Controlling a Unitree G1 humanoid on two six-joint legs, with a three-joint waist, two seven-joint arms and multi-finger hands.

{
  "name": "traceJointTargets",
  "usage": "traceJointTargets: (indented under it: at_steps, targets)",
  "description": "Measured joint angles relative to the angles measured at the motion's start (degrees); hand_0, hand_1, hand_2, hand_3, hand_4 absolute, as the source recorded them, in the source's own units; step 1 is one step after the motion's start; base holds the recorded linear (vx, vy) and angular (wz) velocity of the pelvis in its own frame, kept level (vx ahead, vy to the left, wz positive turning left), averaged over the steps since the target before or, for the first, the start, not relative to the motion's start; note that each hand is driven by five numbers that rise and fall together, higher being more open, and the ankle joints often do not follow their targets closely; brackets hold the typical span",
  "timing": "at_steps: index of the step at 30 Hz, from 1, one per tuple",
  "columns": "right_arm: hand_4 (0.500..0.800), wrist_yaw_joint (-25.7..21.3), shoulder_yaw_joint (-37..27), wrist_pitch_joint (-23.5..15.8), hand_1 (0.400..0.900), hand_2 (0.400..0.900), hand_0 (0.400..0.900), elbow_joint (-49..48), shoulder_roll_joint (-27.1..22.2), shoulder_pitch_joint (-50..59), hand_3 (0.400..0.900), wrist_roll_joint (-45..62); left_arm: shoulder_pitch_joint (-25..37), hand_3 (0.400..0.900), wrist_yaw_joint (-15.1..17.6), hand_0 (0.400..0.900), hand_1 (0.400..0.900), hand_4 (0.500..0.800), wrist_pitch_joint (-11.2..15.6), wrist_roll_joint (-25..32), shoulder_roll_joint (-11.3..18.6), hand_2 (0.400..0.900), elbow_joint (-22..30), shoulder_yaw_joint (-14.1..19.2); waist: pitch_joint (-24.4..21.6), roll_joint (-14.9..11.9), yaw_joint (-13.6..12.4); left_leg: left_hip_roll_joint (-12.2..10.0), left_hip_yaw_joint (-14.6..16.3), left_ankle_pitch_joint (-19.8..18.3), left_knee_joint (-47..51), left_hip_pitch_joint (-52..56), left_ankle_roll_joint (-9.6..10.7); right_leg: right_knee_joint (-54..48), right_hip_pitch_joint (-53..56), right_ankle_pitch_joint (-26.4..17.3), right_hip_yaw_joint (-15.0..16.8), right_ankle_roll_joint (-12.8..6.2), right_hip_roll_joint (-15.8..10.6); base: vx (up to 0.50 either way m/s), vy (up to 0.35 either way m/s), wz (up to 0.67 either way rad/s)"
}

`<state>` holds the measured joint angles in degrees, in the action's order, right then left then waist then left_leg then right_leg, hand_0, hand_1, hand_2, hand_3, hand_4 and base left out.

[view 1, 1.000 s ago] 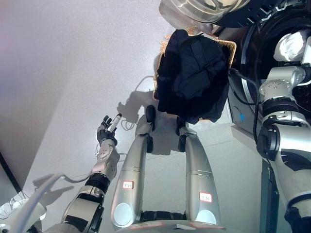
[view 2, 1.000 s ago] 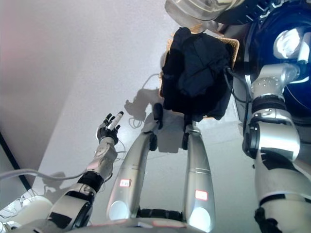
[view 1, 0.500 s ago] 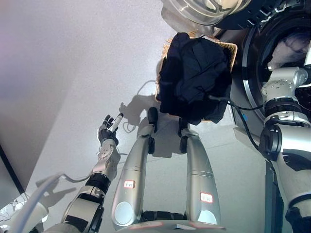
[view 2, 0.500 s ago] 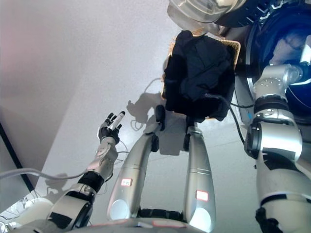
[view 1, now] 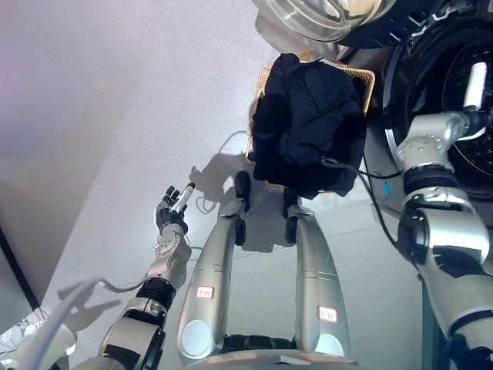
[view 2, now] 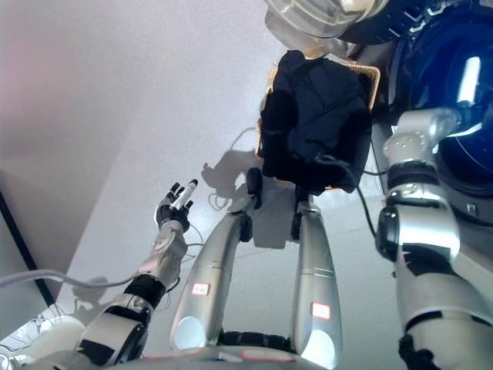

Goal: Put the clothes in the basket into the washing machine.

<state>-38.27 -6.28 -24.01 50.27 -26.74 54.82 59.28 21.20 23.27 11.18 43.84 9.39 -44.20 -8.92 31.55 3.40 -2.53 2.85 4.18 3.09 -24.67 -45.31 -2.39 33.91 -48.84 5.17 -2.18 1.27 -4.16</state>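
Note:
A woven basket (view 1: 365,75) stands on the floor ahead, heaped with dark clothes (view 1: 308,123). The washing machine (view 1: 385,166) is at the right, with its round drum opening (view 1: 451,58) dark inside and its door (view 1: 323,15) swung open at the top. My right arm (view 1: 431,142) reaches from the lower right into the drum opening. Its hand is lost in the dark drum. My left hand (view 1: 173,206) hangs at the lower left above the floor, with straight fingers and empty, far from the basket.
The pale floor (view 1: 115,116) spreads to the left of the basket. A thin grey shadow of a cable falls on the floor beside the basket's left side. A dark wall edge (view 1: 11,262) runs along the far lower left.
A pale cloth that showed in the drum opening no longer shows. My right arm has shifted at the drum's mouth, with its elbow further left. The left hand has stayed put.

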Motion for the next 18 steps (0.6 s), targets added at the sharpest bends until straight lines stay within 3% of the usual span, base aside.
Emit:
traceJointTargets:
  at_steps: [5,6,10,12,15,18]
  targets:
    - [0.800,3.3,6.2,4.3,0.900,0.900,0.900,-4.4,11.0,-19.2,0.900,-12.7,-1.4,0.900,-0.3,0.900,0.900,0.800,-1.7,-0.9,-2.7,0.900,-2.8,1.0,-0.3,-0.1,0.9,-0.2,-1.0,-0.4,3.0,8.9,-0.3,-4.5,9.9,0.0,-1.0,-0.07,0.4,0.07,0.020,0.00]
    - [0.800,3.3,6.9,5.5,0.900,0.900,0.900,-4.3,12.4,-22.4,0.900,-14.3,-2.4,0.900,-0.7,0.900,0.900,0.800,-2.2,-1.4,-2.7,0.900,-3.5,1.0,-2.1,-0.1,1.6,-0.1,-1.2,-0.9,3.4,8.9,0.1,-5.5,10.3,0.2,-1.0,-0.33,0.5,0.10,0.042,-0.03]
    - [0.800,5.0,9.6,11.5,0.900,0.900,0.900,0.6,13.0,-31.6,0.900,-27.1,-4.5,0.900,-3.1,0.900,0.900,0.800,-3.8,-6.1,-3.0,0.900,-10.8,3.7,-3.6,-0.6,2.9,-0.1,-2.1,-0.8,8.4,18.4,0.1,-12.3,20.9,-1.3,-1.8,-1.62,0.9,0.11,0.039,-0.02]
    - [0.800,6.3,9.8,13.4,0.900,0.900,0.900,3.6,13.1,-36.6,0.900,-32.3,-7.6,0.900,-3.7,0.900,0.900,0.800,-4.4,-8.1,-2.7,0.900,-13.6,4.4,-8.0,-1.7,2.9,-0.1,-2.1,-0.5,11.3,21.3,0.4,-15.9,23.9,-2.0,-1.9,-1.94,1.1,0.09,0.041,0.04]
    - [0.800,8.4,11.3,16.6,0.900,0.900,0.900,11.4,12.4,-40.2,0.900,-39.3,-9.3,0.900,-5.1,0.900,0.900,0.800,-5.4,-12.7,-1.8,0.900,-18.5,4.7,-10.0,-2.5,3.4,-0.1,-3.2,1.4,16.9,29.6,-0.7,-23.4,33.5,-4.8,-3.2,-2.72,1.6,0.08,0.021,0.09]
    - [0.800,12.4,13.5,18.8,0.900,0.900,0.900,19.3,13.7,-42.8,0.900,-45.3,-11.1,0.900,-6.9,0.900,0.900,0.800,-6.1,-18.9,-0.2,0.900,-24.0,5.5,-15.1,-4.8,3.1,-0.1,-3.3,2.5,23.3,36.1,-0.2,-32.5,41.2,-7.8,-3.4,-2.96,2.1,0.05,0.024,0.00]
